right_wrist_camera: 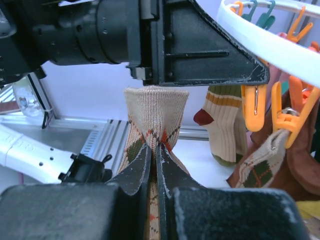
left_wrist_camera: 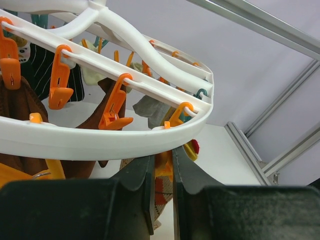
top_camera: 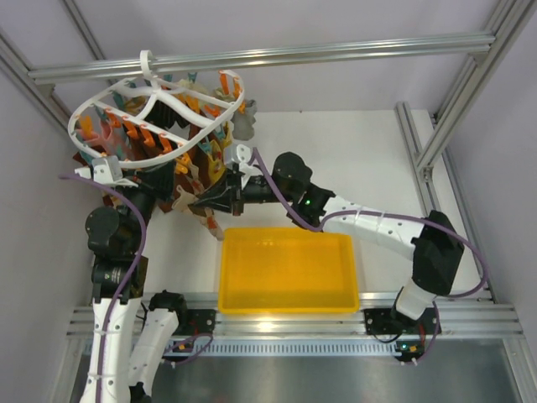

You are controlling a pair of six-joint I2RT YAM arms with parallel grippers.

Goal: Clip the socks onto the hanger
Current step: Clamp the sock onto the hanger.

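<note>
The white round hanger (top_camera: 155, 92) hangs at the back left, with orange and teal clips under its spokes and socks on many of them. In the left wrist view my left gripper (left_wrist_camera: 163, 167) is just beneath the hanger rim (left_wrist_camera: 100, 142), shut on an orange clip (left_wrist_camera: 165, 166). A tan argyle sock (left_wrist_camera: 161, 192) hangs below that clip. My right gripper (right_wrist_camera: 154, 148) is shut on this argyle sock (right_wrist_camera: 156, 107), holding its cuff up under the left gripper's black body. From above, the right gripper (top_camera: 198, 202) reaches in from the right.
A yellow tray (top_camera: 285, 307) sits at the table's near edge between the arm bases. Another argyle sock (right_wrist_camera: 260, 165), a cream sock with a red heel (right_wrist_camera: 220, 120) and rust-brown socks (right_wrist_camera: 300, 165) hang close by. Aluminium frame rails (top_camera: 419, 143) run along the right.
</note>
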